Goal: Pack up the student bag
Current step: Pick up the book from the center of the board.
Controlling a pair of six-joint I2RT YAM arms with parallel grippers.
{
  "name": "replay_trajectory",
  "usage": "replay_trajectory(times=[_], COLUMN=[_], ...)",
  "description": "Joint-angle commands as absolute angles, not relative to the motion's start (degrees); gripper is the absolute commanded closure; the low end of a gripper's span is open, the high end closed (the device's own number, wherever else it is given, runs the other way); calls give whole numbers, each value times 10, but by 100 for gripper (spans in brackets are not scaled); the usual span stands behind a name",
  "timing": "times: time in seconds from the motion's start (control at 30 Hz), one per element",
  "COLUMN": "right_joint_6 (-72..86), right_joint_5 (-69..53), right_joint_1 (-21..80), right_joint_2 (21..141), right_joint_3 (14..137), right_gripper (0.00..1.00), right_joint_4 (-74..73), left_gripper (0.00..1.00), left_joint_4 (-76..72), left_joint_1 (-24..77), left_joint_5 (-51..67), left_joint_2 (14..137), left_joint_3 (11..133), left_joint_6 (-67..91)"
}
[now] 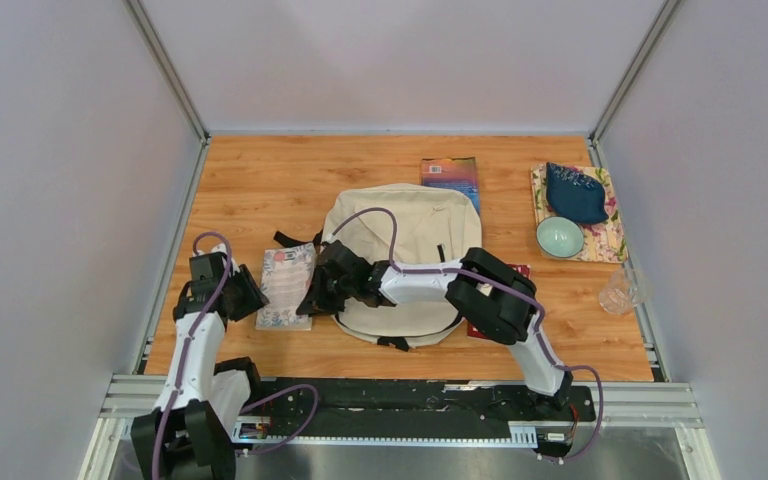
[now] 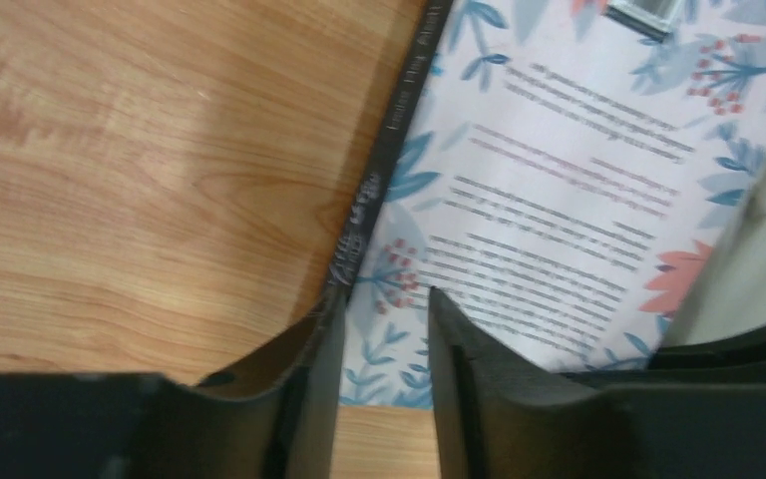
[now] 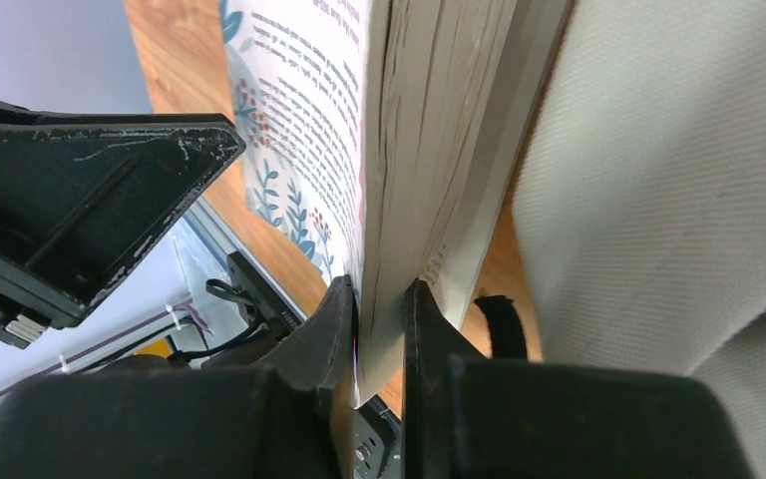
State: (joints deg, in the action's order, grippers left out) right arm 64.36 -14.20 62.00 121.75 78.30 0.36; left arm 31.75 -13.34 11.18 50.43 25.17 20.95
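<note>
The student bag point(image 1: 410, 235) is a large cream canvas backpack lying flat mid-table; its cloth fills the right of the right wrist view point(image 3: 678, 180). Just left of it lies a floral-covered book point(image 1: 285, 280). My right gripper point(image 1: 315, 292) reaches across the bag's lower left and is shut on the book's page edge point(image 3: 409, 150), fingertips point(image 3: 381, 289) pinching the pages. My left gripper point(image 1: 253, 297) sits at the book's left side. Its jaws point(image 2: 384, 299) stand apart over the cover point(image 2: 559, 200) near the dark spine, with nothing between them.
A blue book point(image 1: 450, 175) lies behind the bag. At the back right a floral mat point(image 1: 600, 240) carries a dark blue pouch point(image 1: 575, 193) and a teal bowl point(image 1: 560, 237). A clear glass point(image 1: 620, 290) stands near the right edge. A black strap point(image 3: 499, 324) lies beside the bag.
</note>
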Motion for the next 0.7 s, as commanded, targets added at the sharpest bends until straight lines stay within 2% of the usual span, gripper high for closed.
replay_trajectory(times=[0.0, 0.03, 0.07, 0.23, 0.43, 0.53, 0.67], right_joint_6=[628, 629, 633, 628, 622, 609, 595], right_joint_5=[-165, -170, -176, -206, -185, -161, -135], right_joint_1=[635, 633, 632, 630, 630, 628, 623], right_joint_2=[1163, 1147, 1139, 1070, 940, 879, 803], right_joint_3=[779, 767, 761, 724, 637, 607, 559], right_gripper=[100, 100, 100, 100, 100, 100, 100], right_joint_4=[112, 122, 140, 162, 181, 157, 145], left_gripper=[51, 47, 37, 25, 19, 18, 17], left_joint_4=[344, 357, 366, 405, 440, 432, 381], left_joint_1=[-124, -123, -124, -124, -124, -124, -125], left_joint_5=[117, 106, 86, 73, 84, 143, 309], left_joint_2=[435, 403, 389, 334, 350, 360, 375], left_joint_3=[261, 271, 278, 352, 452, 482, 485], left_joint_6=[240, 252, 259, 284, 271, 271, 286])
